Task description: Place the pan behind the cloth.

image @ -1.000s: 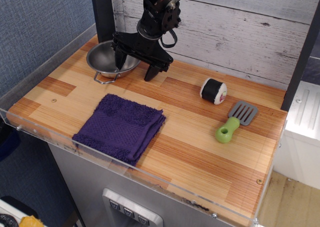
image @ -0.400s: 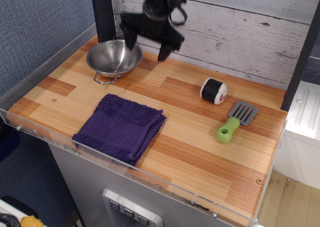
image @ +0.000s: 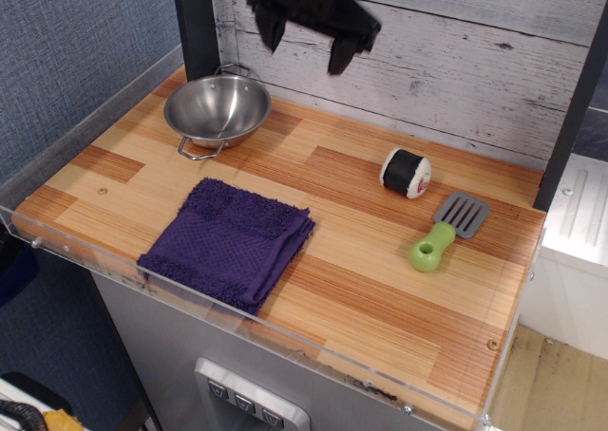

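Observation:
The shiny steel pan (image: 218,111) with two wire loop handles stands upright at the back left of the wooden counter, behind the dark purple cloth (image: 228,242), which lies flat near the front edge. My black gripper (image: 304,42) hangs high above the counter at the top of the view, above and right of the pan. Its two fingers point down, spread apart, with nothing between them.
A black-and-white sushi roll toy (image: 406,173) lies at the back right. A green-handled grey spatula (image: 446,231) lies in front of it. A clear rim (image: 85,122) lines the counter's left and front. A plank wall (image: 456,61) stands behind.
The gripper has let go of the pan's rim, risen well above the counter and drifted right. The pan has stayed behind the cloth.

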Motion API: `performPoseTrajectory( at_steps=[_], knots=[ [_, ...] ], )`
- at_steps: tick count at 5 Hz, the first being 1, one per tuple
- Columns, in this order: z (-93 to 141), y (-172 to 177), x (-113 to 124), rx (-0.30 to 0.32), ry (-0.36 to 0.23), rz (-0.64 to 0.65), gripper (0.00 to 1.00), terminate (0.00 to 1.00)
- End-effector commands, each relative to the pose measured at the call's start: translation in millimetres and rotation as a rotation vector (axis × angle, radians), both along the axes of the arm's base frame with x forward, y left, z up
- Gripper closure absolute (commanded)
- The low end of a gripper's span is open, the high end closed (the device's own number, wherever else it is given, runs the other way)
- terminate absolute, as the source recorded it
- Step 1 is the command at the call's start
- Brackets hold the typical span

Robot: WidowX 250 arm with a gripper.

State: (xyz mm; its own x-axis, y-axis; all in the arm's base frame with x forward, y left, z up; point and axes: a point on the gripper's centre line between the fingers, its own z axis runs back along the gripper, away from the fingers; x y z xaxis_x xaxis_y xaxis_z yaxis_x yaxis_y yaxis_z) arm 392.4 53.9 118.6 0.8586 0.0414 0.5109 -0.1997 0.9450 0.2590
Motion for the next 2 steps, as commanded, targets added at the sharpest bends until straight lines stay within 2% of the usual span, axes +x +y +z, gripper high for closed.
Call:
performPoseTrajectory(
  at_steps=[1, 2],
  knots=[
    [51, -24, -21, -0.075, -0.077, -0.034, 0.0, 0.0],
    [53, -29, -36, -0.107, -0.06, -0.023, 0.0, 1.0]
  ],
)
